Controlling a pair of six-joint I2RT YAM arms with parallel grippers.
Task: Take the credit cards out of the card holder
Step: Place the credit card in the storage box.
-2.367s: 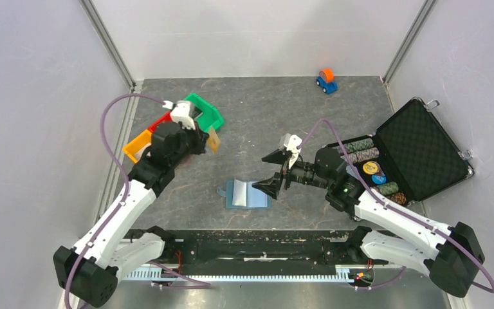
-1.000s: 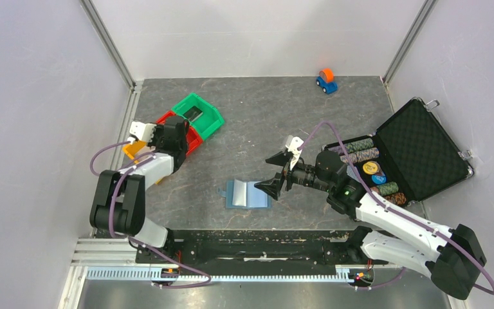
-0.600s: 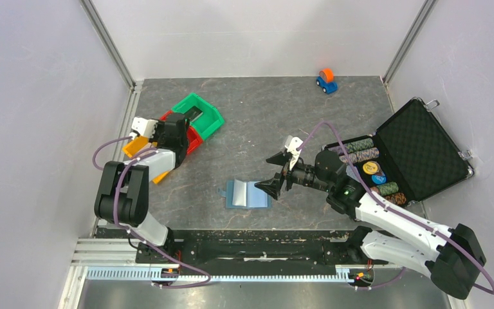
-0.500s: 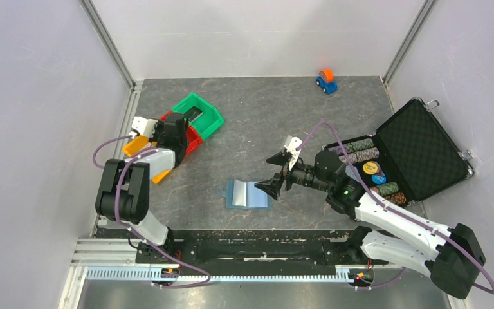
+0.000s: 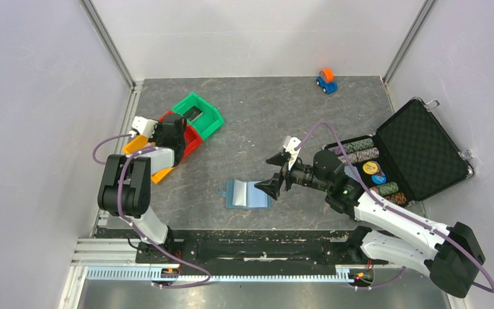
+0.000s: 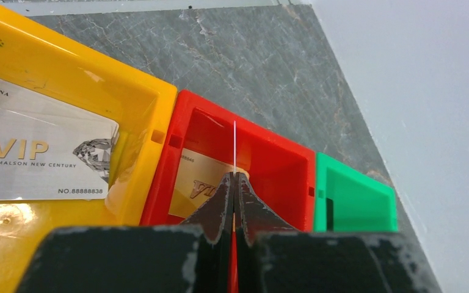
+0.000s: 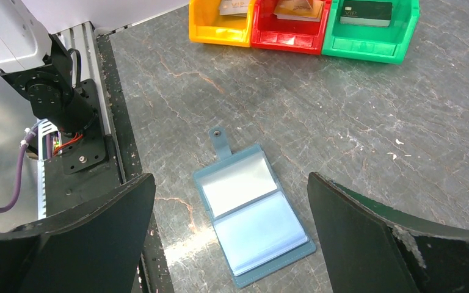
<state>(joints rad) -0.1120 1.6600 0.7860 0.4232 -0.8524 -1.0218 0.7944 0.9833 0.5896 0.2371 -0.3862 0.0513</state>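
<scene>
The card holder [image 5: 247, 194] lies open and flat on the table, slate blue with pale empty-looking sleeves [image 7: 253, 213]. My right gripper [image 7: 232, 232] is held open well above the table, to the right of the holder. My left gripper [image 6: 234, 178] is shut on a credit card [image 6: 234, 143], seen edge-on as a thin white line over the red bin [image 6: 281, 159]. A gold card [image 6: 198, 180] lies in that red bin. Silver VIP cards [image 6: 36, 152] lie in the yellow bin [image 6: 67, 67]. In the top view the left gripper [image 5: 177, 132] is at the bins.
A green bin [image 5: 209, 116] with a dark card [image 7: 366, 11] stands beside the red one. An open black case [image 5: 424, 148] with poker chips sits at the right. A small toy car [image 5: 325, 80] is at the back. The metal rail [image 7: 67, 122] runs along the near edge.
The left arm has folded back and brought its card from beside the green bin down over the red bin; in the last second it shifted only slightly. The right arm has stayed put.
</scene>
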